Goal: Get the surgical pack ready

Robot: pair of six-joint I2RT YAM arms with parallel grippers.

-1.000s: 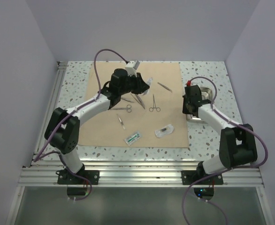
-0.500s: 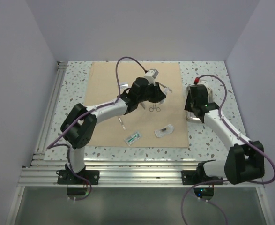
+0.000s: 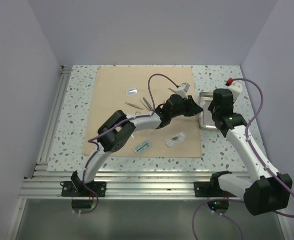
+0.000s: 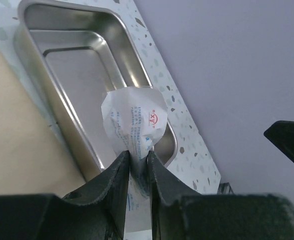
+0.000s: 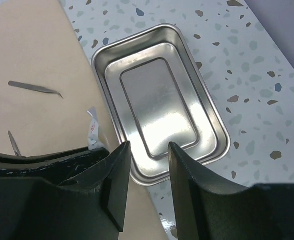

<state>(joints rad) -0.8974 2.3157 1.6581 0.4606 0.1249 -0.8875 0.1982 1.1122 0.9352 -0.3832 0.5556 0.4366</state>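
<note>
Left tool [image 4: 137,159] has swung right to the steel tray [image 5: 159,95], pinching a packet [image 4: 134,117]; right tool [image 5: 148,148] gapes above it

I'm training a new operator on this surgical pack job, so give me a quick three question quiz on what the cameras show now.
1. True or false: the steel tray already holds an instrument.
2. What does the left gripper pinch? A) forceps B) a white printed packet C) nothing
3. Fill in: the right gripper hangs above the tray with its jaws ____.
Key: 1 false, it is empty; 2 B; 3 open.
</note>
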